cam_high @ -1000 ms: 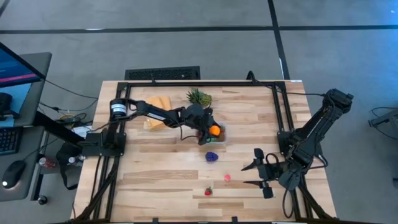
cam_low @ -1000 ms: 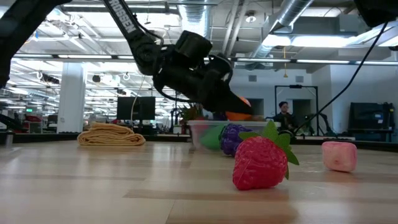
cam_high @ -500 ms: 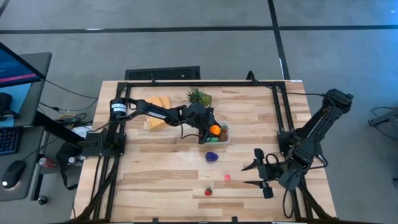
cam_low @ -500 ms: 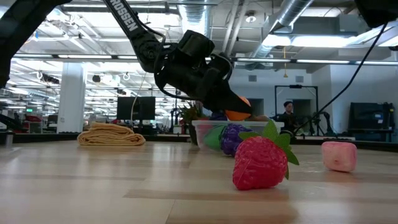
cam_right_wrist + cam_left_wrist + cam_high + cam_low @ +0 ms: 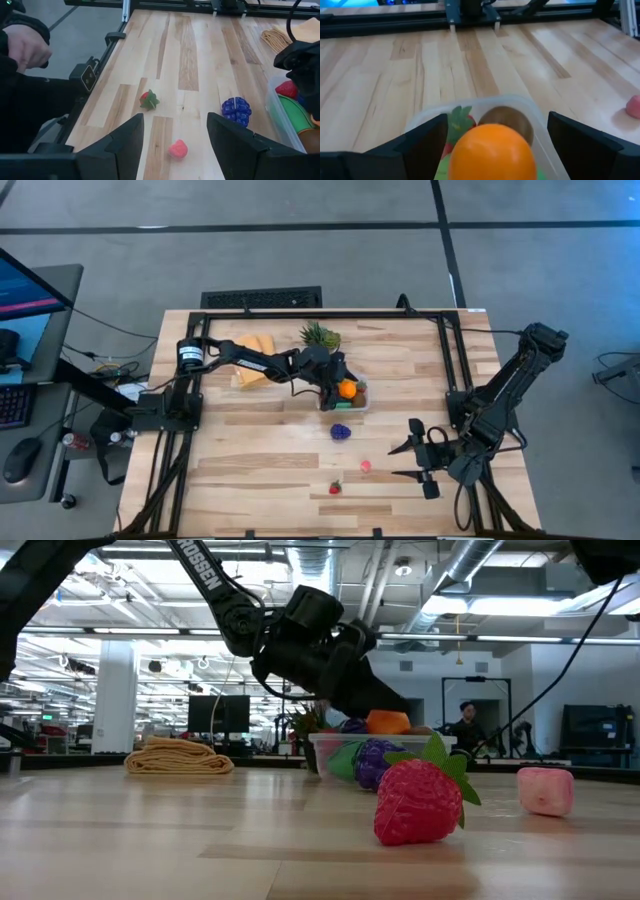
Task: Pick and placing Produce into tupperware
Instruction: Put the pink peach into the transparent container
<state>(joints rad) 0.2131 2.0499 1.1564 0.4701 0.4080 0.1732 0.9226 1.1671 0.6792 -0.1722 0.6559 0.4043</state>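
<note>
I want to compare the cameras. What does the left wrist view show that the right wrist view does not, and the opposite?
Only the left wrist view clearly shows the orange fruit in the tupperware, between the open left gripper fingers. Only the right wrist view shows the purple grapes, the red strawberry on the table and a person's hand. Both show the pink piece and the wooden table.

The orange [image 5: 492, 152] hid most of the tupperware [image 5: 535, 112] contents in the left wrist view. In the right wrist view, the tupperware's far side was cut off at the edge. The person's hand [image 5: 22, 45] was blurred.
</note>
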